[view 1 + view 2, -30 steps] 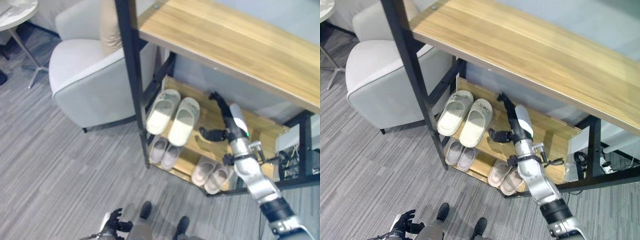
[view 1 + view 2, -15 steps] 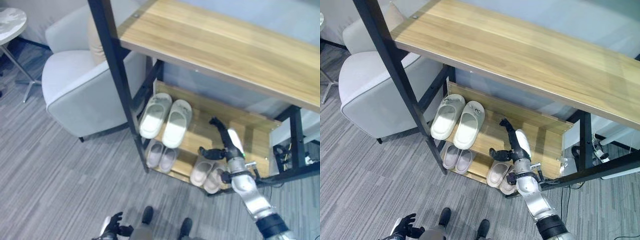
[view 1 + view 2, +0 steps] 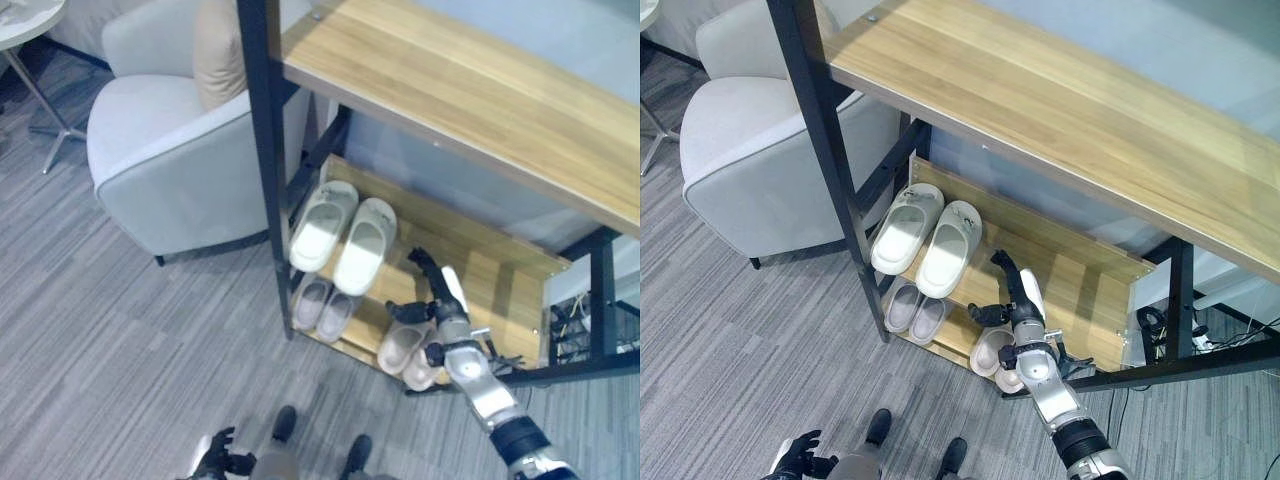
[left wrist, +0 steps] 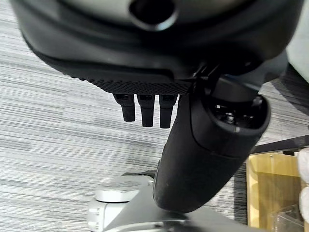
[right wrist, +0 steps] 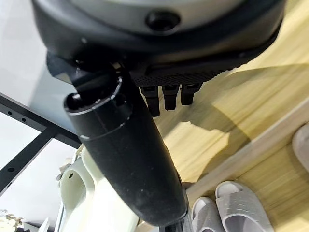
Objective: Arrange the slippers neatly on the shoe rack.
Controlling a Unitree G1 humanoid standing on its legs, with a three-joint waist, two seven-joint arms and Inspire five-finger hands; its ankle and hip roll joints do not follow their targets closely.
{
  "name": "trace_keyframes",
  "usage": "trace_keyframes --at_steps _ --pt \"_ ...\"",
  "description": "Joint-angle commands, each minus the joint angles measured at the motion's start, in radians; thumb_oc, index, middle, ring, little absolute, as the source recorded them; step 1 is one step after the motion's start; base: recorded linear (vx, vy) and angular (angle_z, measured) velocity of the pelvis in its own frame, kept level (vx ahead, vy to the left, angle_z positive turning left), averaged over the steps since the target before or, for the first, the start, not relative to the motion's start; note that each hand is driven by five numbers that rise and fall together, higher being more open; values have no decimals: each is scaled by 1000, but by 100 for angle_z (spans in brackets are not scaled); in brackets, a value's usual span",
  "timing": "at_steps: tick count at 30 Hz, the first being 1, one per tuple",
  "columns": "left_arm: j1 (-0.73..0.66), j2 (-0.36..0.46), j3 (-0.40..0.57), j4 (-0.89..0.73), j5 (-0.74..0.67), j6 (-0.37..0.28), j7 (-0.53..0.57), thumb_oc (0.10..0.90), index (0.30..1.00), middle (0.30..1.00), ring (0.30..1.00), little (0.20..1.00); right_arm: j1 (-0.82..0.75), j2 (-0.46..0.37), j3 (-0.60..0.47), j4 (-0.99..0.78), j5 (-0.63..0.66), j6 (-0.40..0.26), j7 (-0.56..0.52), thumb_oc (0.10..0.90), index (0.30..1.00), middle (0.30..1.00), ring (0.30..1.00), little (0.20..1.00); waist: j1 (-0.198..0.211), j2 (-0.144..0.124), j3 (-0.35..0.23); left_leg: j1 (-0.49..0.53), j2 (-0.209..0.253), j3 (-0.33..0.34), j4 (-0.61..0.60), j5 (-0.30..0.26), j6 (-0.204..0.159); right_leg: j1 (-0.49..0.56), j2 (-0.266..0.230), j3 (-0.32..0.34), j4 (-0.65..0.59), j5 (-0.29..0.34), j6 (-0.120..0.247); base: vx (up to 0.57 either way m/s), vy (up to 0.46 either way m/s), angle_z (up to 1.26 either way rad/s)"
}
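Slippers (image 3: pixel 343 238) sit paired mid-frame on the shoe rack (image 3: pixel 500 262); right hand (image 3: pixel 432 296), fingers spread and empty, seems finished, likely retreating next.

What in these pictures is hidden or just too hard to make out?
- Pink slippers on the lower shelf: partly covered by the right hand and arm, eye views.
- Left hand: tiny at the frame's bottom edge, left eye view.
- Armchair: cut by the top edge and the rack post.

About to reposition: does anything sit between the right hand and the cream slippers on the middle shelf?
Nothing visible does. The right hand is open beside the cream slippers, with bare middle shelf wood between them.
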Motion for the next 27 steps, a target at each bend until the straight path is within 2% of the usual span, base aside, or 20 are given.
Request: trace_keyframes --at_steps 1,18,27 --pt "-12 -62 -58 47 15 -10 12 800 900 900 900 900 -125 -18 -22 -28 27 -55 -48 800 900 900 900 900 46 30 22 66 41 60 -33 -99 -10 28 -46 10 18 -48 70 0 0 0" --pt "-18 -83 -93 54 -12 -10 29 800 900 900 900 900 -292 35 51 84 35 -39 -69 800 900 900 900 900 59 44 14 74 36 63 -33 -102 -6 27 -51 22 21 -44 66 0 0 0" --pt "-14 -88 -99 64 -12 -3 36 800 900 900 900 900 -327 52 73 92 44 -36 -66 800 900 900 900 900 61 47 0 83 39 64 -33 -105 -8 37 -47 22 17 -46 64 0 0 0"
